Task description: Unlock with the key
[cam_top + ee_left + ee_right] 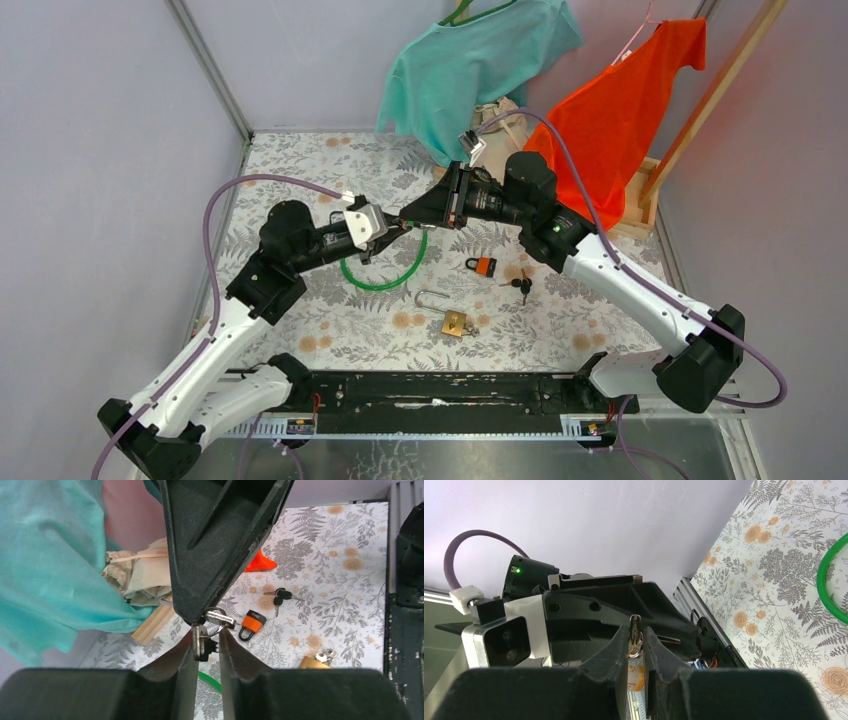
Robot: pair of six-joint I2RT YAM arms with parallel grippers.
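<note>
From above, hard to make out anything between left gripper (393,229) and right gripper (406,218), tip to tip in the air over the green ring (383,289), with brass padlock (455,322), orange padlock (483,266) and black keys (521,287) lying loose on the table (300,170) further right. Only in the wrist views: the key bunch (200,642), one silver key clamped between the left fingers (170,680), another pinched tight between the right fingers (609,665). Rest of the bunch hidden behind the fingers.
</note>
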